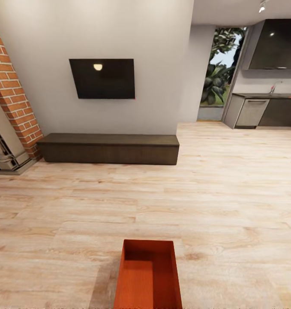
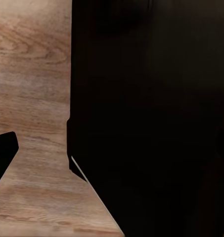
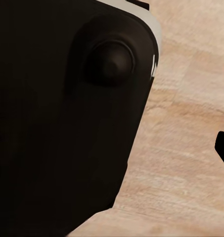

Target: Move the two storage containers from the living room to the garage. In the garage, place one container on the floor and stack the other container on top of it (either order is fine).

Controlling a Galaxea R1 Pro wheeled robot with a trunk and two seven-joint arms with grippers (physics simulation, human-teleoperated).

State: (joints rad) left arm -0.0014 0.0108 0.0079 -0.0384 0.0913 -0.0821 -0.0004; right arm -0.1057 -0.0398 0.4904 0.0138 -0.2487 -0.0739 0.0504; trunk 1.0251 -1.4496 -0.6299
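While you face the cabinet [image 1: 109, 148], one container [image 1: 148, 277] sits low ahead on planks [image 1: 231, 206] | gripper states: cannot tell either.

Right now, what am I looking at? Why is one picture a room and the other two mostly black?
These come from a pretend robot on wheels with two arms, inside a computer simulation. The big picture is from its head camera: a living room with a wood floor, a long dark cabinet, a black TV, and one orange-red box, open and empty, on the floor close in front. The other two cameras sit near its wrists; dark robot parts block them. I cannot tell whether it holds anything.
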